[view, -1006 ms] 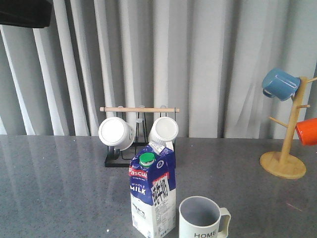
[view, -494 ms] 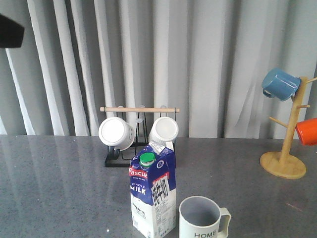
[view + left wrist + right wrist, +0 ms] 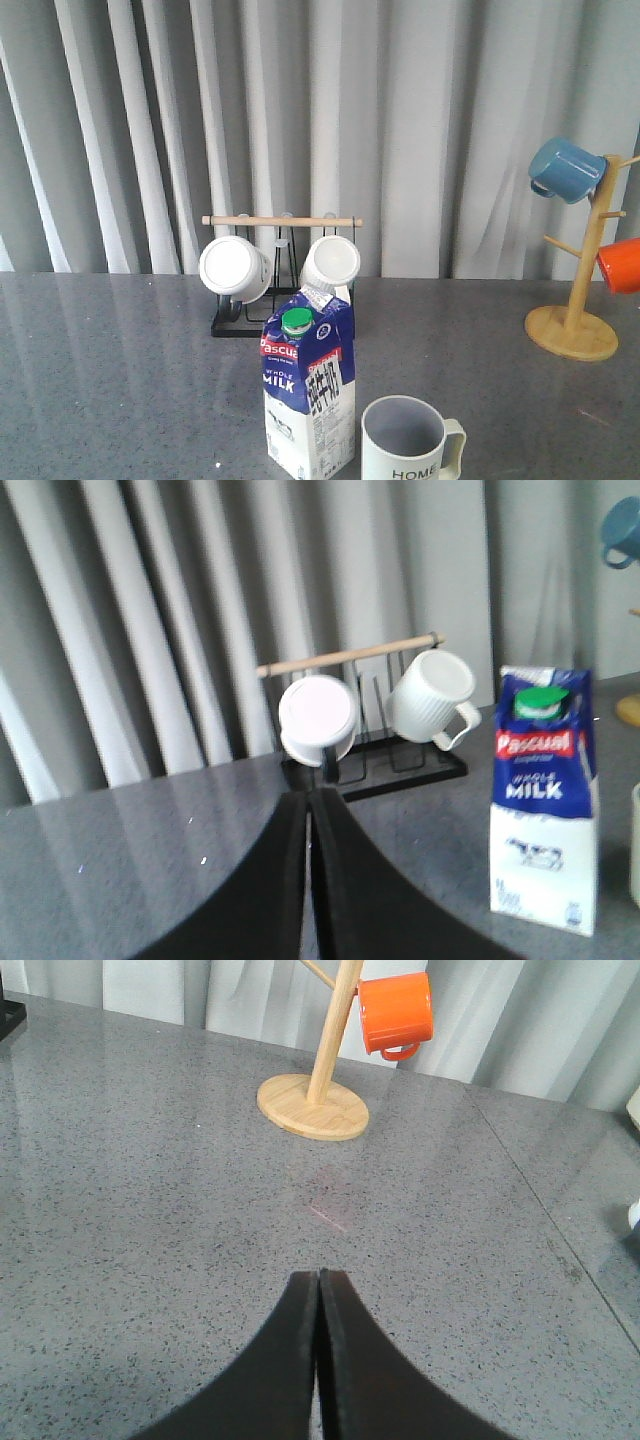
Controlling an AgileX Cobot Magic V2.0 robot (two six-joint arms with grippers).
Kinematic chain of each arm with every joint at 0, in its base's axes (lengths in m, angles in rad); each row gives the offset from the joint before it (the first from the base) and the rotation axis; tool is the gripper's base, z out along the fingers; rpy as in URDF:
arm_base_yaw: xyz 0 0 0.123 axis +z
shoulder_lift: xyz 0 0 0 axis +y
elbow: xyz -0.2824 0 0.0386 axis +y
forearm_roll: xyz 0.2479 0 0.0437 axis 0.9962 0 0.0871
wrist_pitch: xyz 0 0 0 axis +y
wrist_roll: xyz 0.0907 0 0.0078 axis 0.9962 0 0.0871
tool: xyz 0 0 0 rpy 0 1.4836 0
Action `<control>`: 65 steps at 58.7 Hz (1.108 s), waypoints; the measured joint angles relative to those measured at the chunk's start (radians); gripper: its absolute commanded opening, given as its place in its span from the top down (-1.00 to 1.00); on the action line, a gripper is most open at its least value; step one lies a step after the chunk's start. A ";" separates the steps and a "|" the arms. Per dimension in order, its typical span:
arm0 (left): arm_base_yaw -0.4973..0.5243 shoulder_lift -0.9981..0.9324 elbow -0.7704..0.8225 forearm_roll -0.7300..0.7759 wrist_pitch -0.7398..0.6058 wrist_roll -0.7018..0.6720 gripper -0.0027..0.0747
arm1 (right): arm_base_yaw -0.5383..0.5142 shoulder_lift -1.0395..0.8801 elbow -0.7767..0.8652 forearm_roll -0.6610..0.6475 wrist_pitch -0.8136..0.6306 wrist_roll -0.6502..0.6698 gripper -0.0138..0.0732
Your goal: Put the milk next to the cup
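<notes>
The milk carton stands upright at the front middle of the grey table, dark blue above, white below, with a green cap. The pale ribbed "HOME" cup stands just to its right, a small gap between them. The carton also shows in the left wrist view, where only a sliver of the cup shows at the frame edge. My left gripper is shut and empty, off to the carton's left and apart from it. My right gripper is shut and empty over bare table. Neither gripper shows in the front view.
A black rack with a wooden rod holds two plain white mugs behind the carton. A wooden mug tree at the right carries a blue mug and an orange mug; the orange mug also shows in the right wrist view. Grey curtains hang behind.
The dark arm at the upper left of the front view has moved out of the frame. The carton and cup have not moved.
</notes>
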 measured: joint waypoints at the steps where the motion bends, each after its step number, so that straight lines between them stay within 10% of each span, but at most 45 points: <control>1: 0.016 -0.026 0.043 0.000 -0.017 -0.011 0.95 | 0.000 0.000 0.000 0.000 0.000 0.000 0.70; 29: 0.311 -0.503 0.417 -0.004 -0.015 -0.119 0.95 | 0.000 0.000 0.000 0.000 0.000 0.000 0.70; 65: 0.324 -0.508 0.418 -0.004 0.047 -0.123 0.95 | 0.000 0.000 0.001 0.000 0.002 0.000 0.70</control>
